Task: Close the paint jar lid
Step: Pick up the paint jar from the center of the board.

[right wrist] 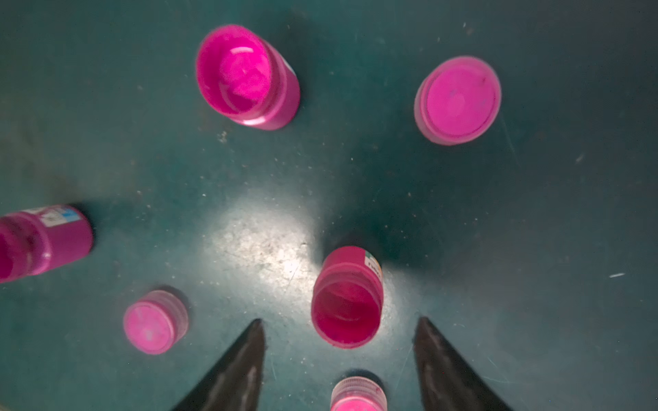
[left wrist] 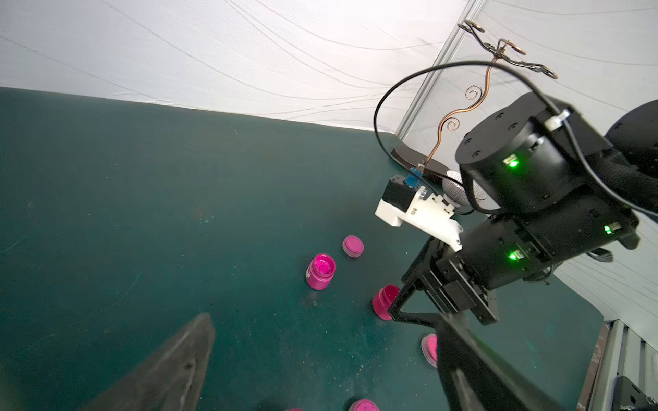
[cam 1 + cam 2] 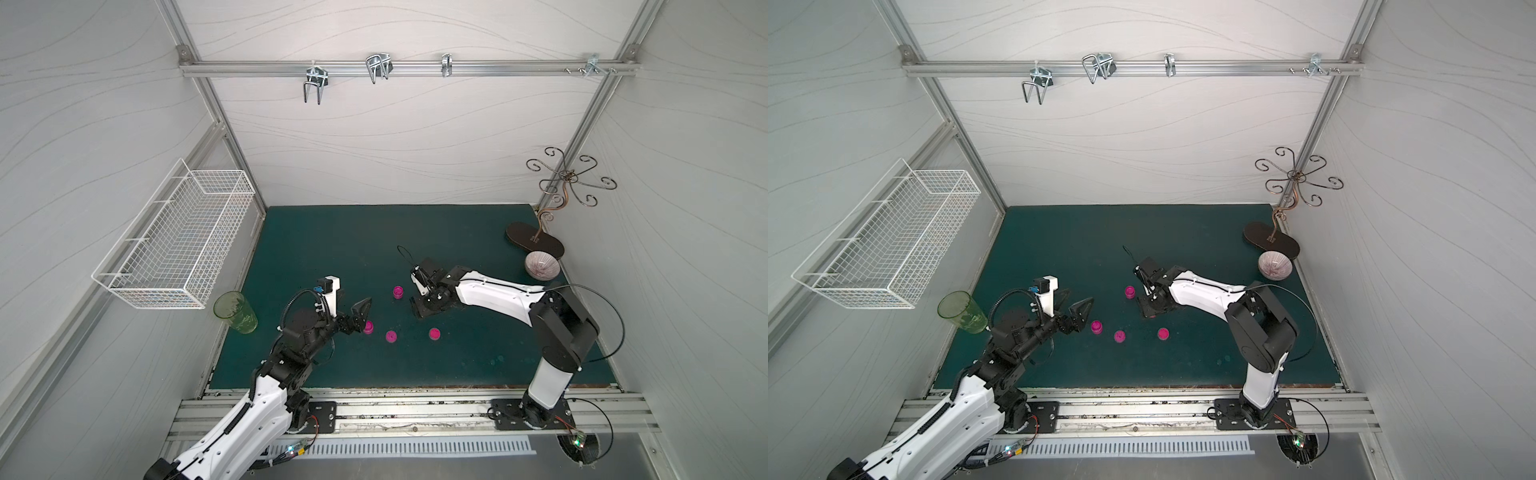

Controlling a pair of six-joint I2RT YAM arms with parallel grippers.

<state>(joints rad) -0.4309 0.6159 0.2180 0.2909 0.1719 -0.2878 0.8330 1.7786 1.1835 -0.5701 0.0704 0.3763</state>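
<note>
**Right gripper [image 1: 340, 319] poised over lid [image 1: 358, 393], jar [image 1: 347, 297] uncapped**

Right wrist view: your jaws stand apart with the lid between them, touching neither finger, nothing grasped. The jar stands upright just beyond, mouth open. Centre on the lid, clench on its rim, lift it level, then seat it square on the mouth before you press or twist. Spare jars [image 1: 245, 74] and spare lids [image 1: 457, 99] crowd near, so make your sweep tight.

Left wrist view: the left gripper [image 2: 328, 316] gapes wide and empty, free, by the look of it, to steady the jar.

Both top views: the right gripper hides the jar but not the lid. The mat [image 3: 332, 249] looks scuffed and dusty; a jar may skate on it. White walls [image 3: 415, 158] close three sides; basket [image 3: 178, 249], cup [image 3: 235, 312], bowl [image 3: 542, 265] and stand [image 3: 535, 240] sit at the edges.
</note>
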